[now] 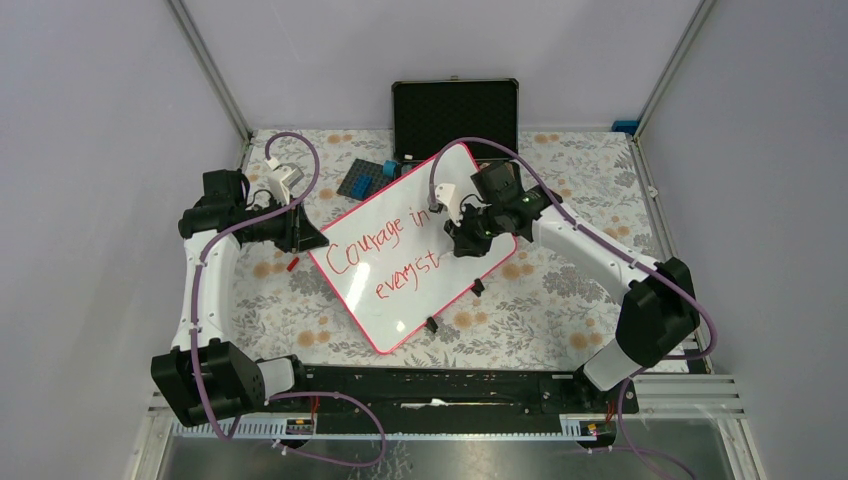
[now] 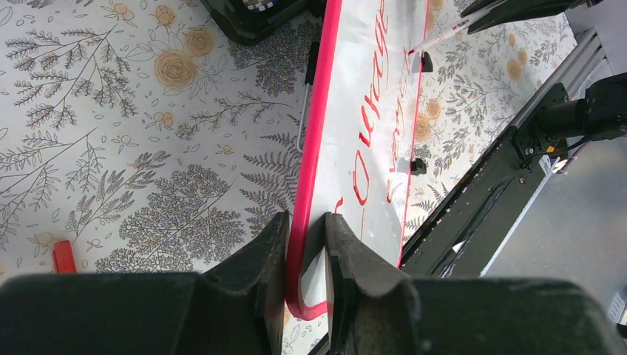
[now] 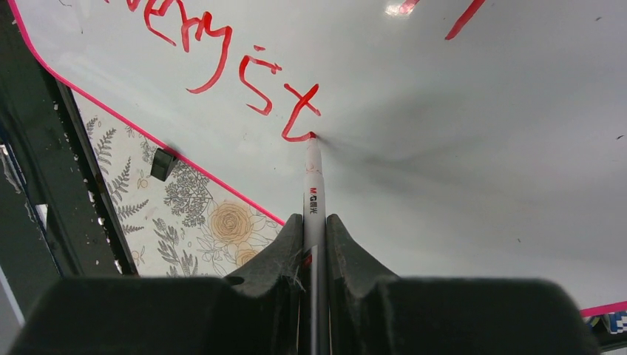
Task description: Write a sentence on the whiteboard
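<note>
One whiteboard [image 1: 398,308], glossy white with a thin pink-red frame and rounded corners, is set diagonally at mid-table. Its far corner is near one black case [image 1: 455,115] with its lid up. Bare floral table [image 1: 560,295] shows along the near long edge and to the right. Two black clips [image 1: 432,324] sit on that near edge. One sentence [image 1: 385,255] in red handwriting, two lines: "Courage in" over "every st". Two grippers: the left gripper [image 2: 307,222] is clamped on the board's left corner frame. The right gripper [image 3: 314,222] is closed around one marker [image 3: 313,177], tip touching the board at the foot of the "t". One small red cap [image 1: 292,264] lies beside the left corner.
</note>
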Controlling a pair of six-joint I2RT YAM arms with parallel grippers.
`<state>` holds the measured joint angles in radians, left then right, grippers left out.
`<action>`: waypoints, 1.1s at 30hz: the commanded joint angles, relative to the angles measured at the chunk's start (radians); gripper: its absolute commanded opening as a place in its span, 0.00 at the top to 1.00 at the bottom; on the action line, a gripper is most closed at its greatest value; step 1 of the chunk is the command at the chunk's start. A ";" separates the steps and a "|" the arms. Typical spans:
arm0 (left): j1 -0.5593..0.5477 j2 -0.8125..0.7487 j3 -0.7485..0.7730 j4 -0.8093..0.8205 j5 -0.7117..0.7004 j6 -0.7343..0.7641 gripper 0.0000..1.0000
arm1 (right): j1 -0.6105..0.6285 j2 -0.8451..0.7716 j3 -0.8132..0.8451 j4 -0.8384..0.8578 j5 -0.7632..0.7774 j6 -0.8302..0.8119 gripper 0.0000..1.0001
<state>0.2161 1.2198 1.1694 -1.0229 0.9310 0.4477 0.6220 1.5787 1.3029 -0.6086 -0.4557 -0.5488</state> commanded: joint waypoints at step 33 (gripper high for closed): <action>-0.006 0.014 -0.014 0.025 -0.027 0.038 0.98 | -0.096 -0.014 0.038 0.004 -0.132 -0.001 1.00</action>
<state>0.2161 1.2198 1.1694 -1.0233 0.9318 0.4480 0.5171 1.5665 1.3209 -0.6170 -0.5674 -0.5518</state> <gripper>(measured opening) 0.213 0.182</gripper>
